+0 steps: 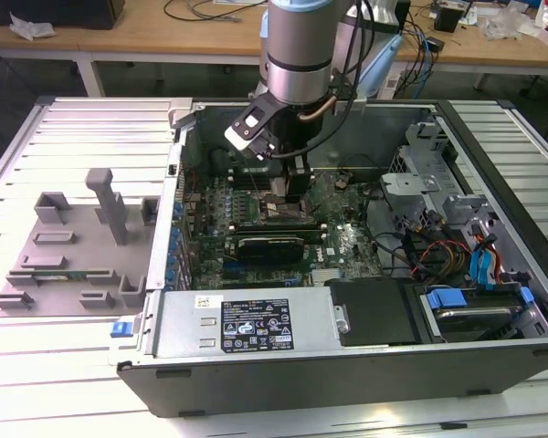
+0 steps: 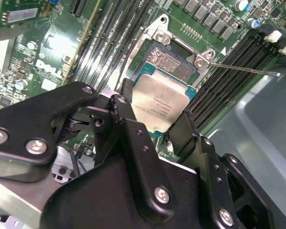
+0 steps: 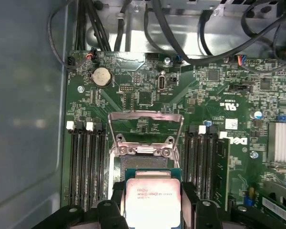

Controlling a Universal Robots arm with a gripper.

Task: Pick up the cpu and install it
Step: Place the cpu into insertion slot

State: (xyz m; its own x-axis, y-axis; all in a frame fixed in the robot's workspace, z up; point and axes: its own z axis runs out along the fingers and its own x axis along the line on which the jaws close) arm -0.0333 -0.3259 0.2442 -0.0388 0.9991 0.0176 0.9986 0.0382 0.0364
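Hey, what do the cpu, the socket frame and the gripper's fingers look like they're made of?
By looks: the cpu, held by the gripper, has a dull-sheened silver-grey metal lid on a green rim; the socket frame is bright bare metal, probably steel; the fingers are matt black, plastic or coated metal, unclear which.

cpu (image 2: 163,98) partly behind the tool (image 2: 156,104)

Faint engraved lines of print cross the small flat square silver-topped cpu (image 3: 151,198) (image 2: 163,102) in both wrist views (too fine to read). White lettering marks the green motherboard (image 3: 148,95). In the exterior view, a black rectangular label (image 1: 258,326) with white print, seemingly certification symbols, sits on the grey metal cover (image 1: 178,330) beside a small pale sticker (image 1: 207,301).
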